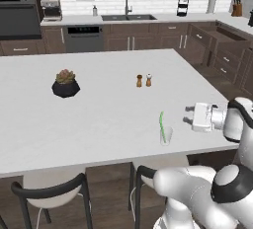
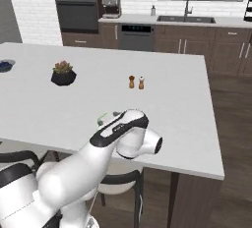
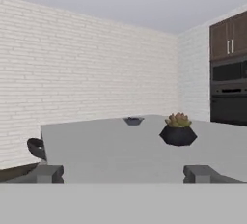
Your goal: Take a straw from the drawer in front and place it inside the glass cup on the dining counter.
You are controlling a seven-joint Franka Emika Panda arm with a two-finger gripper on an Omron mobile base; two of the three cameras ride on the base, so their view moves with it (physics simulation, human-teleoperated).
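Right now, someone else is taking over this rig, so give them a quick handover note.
Gripper: open, empty, beside the cup on its right in the left base view, not touching it.
Straw: standing in the cup, leaning, top sticking well above the rim.
Cup: on the dining counter near its front edge, upright.
Drawer: pulled out at the far right cabinets.
Done: straw fetched and placed in the cup, released.
Left: probably nothing but pulling the arm clear without knocking the cup; the drawer is open.
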